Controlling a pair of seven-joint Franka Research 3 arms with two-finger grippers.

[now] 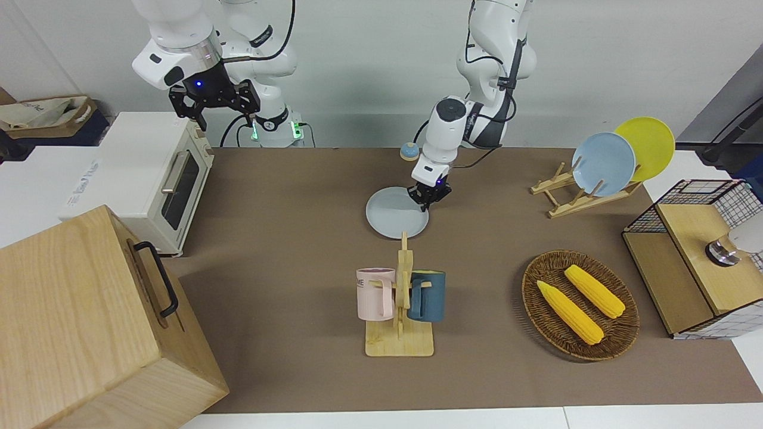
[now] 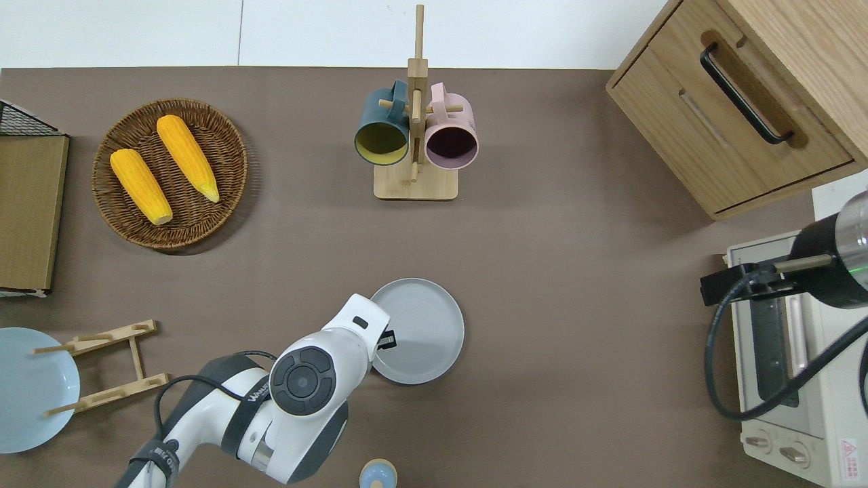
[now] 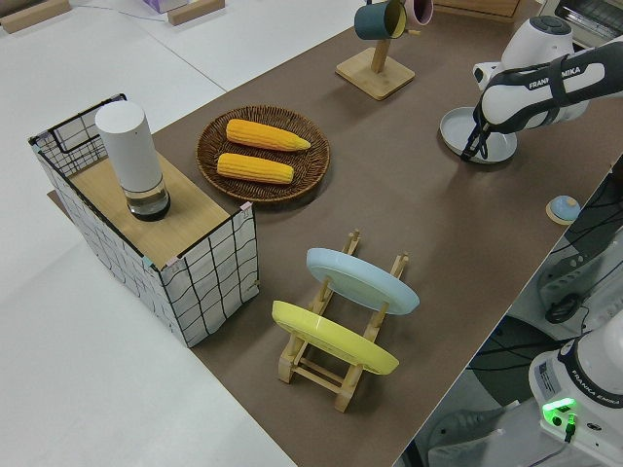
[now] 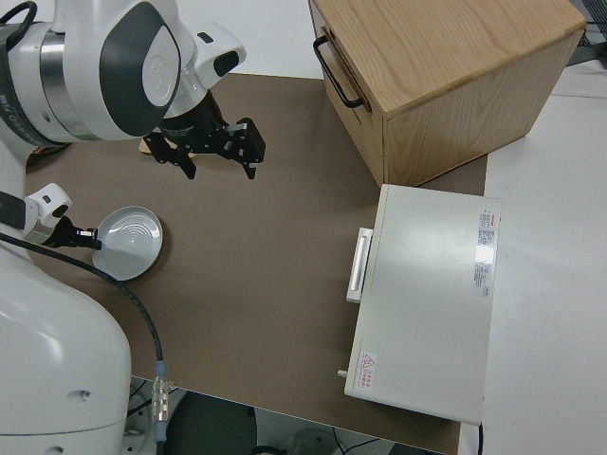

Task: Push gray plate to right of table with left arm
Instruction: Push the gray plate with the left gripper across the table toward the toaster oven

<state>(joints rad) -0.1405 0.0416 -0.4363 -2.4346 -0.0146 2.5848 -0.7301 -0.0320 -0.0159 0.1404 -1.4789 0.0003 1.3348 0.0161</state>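
The gray plate [image 1: 396,213] [image 2: 424,332] lies flat on the brown table [image 1: 286,238], near the middle and nearer to the robots than the mug rack. My left gripper [image 1: 429,199] [image 2: 385,339] [image 3: 473,148] is down at the plate's edge on the side toward the left arm's end of the table, just inside the rim. It also shows in the right side view, where the left gripper [image 4: 87,235] meets the plate [image 4: 131,242]. The right arm is parked, its gripper [image 1: 214,106] [image 4: 216,156] open and empty.
A mug rack [image 1: 400,298] holds a pink and a blue mug. Toward the left arm's end stand a corn basket [image 1: 579,304], a plate rack [image 1: 602,164] with blue and yellow plates, and a wire crate [image 1: 691,256]. At the right arm's end stand a toaster oven [image 1: 161,179] and a wooden cabinet [image 1: 89,322].
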